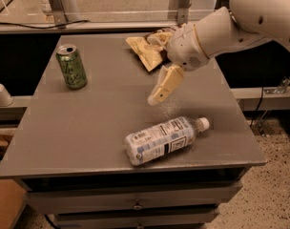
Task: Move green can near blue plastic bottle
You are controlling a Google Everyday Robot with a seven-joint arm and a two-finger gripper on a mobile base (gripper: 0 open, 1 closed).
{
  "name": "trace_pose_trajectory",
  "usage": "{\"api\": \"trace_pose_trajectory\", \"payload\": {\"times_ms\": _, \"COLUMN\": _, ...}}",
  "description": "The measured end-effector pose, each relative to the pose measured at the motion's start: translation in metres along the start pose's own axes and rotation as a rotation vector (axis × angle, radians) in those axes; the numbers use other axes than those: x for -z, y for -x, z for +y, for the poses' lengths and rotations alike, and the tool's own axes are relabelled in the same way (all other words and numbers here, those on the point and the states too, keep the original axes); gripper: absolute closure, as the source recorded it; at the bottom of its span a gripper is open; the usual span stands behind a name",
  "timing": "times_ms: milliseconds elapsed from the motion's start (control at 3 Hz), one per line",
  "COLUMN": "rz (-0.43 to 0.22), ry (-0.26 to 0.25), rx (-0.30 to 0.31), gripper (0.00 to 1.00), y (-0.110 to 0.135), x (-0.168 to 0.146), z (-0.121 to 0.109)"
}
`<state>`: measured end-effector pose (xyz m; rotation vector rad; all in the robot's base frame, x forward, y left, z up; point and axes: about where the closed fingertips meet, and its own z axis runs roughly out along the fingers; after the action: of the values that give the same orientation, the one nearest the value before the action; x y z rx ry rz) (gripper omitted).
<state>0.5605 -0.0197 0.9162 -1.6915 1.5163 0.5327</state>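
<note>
The green can stands upright near the far left of the grey table. The blue plastic bottle lies on its side near the front edge, white cap pointing right. My gripper hangs from the white arm above the middle of the table, pointing down and left. It is above and behind the bottle, well to the right of the can, and holds nothing that I can see.
A tan-and-brown snack bag lies at the back of the table, partly behind my wrist. The table has drawers below its front edge. A metal rail and posts run behind the table.
</note>
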Motion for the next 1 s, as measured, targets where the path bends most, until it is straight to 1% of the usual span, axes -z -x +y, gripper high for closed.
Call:
{"api": "trace_pose_trajectory", "payload": {"times_ms": 333, "rz": -0.11, "ry": 0.01, "rx": -0.032, "gripper": 0.0, "y": 0.003, "x": -0.03, "z": -0.021}}
{"api": "trace_pose_trajectory", "payload": {"times_ms": 667, "rz": -0.2, "ry": 0.023, "rx": -0.104, "gripper": 0.0, "y": 0.005, "x": -0.07, "z": -0.039}}
{"api": "trace_pose_trajectory", "payload": {"times_ms": 1000, "rz": -0.257, "ry": 0.037, "rx": -0.17, "gripper": 0.0, "y": 0.015, "x": -0.111, "z": -0.051}}
